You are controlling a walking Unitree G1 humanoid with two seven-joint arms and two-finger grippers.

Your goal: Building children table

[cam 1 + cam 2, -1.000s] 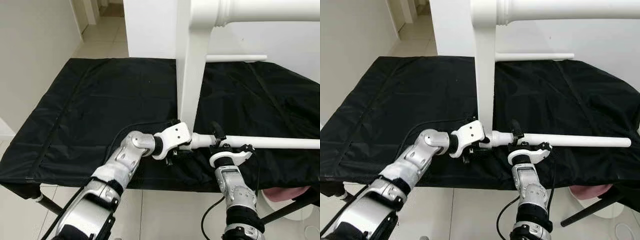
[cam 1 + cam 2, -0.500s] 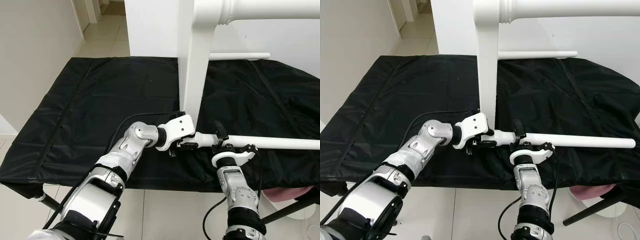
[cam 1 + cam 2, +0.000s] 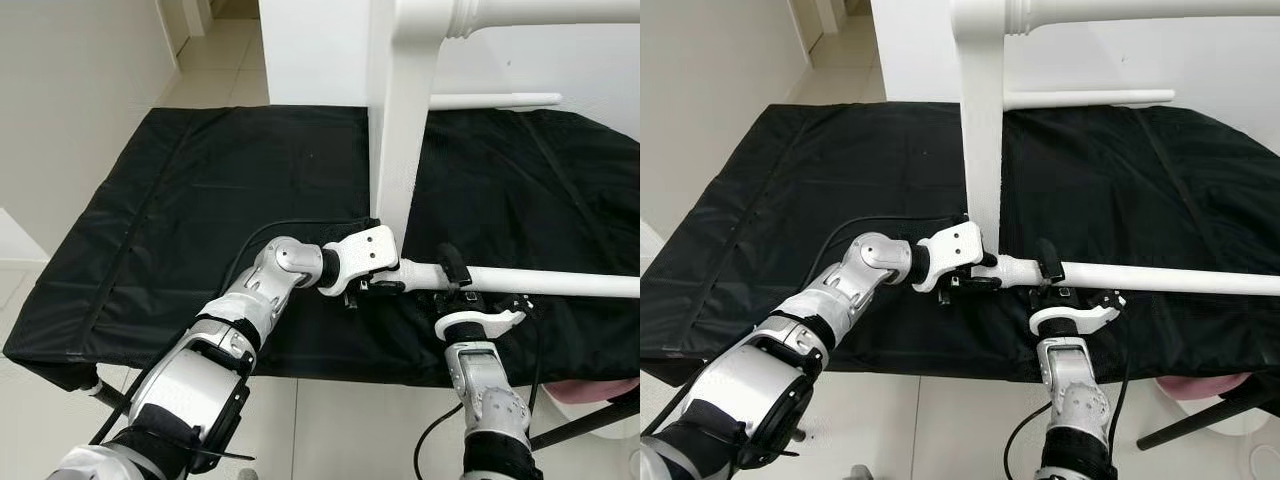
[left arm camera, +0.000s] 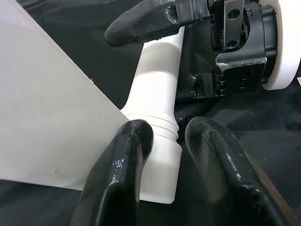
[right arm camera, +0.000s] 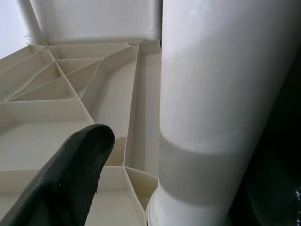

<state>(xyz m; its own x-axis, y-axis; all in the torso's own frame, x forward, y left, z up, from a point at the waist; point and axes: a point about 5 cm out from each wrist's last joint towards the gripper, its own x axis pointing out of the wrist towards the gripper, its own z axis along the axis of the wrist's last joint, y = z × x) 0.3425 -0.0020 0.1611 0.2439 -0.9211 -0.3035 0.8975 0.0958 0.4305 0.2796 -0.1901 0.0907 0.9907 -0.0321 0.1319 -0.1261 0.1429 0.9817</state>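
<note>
The leg is laid along the bench's near edge, its threaded end at the tabletop corner. There the left claw is open around its collar; the right claw is open around the leg just beside.

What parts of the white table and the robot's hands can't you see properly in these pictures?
- The white tabletop stands on its edge in the eye views; its top runs past the picture's upper edge.
- The lower table leg is cut off by the right edge, so its far end is hidden.
- The joint where that leg meets the tabletop sits behind the left gripper.
- The right gripper is open around the leg; its far finger is hidden behind it.
</note>
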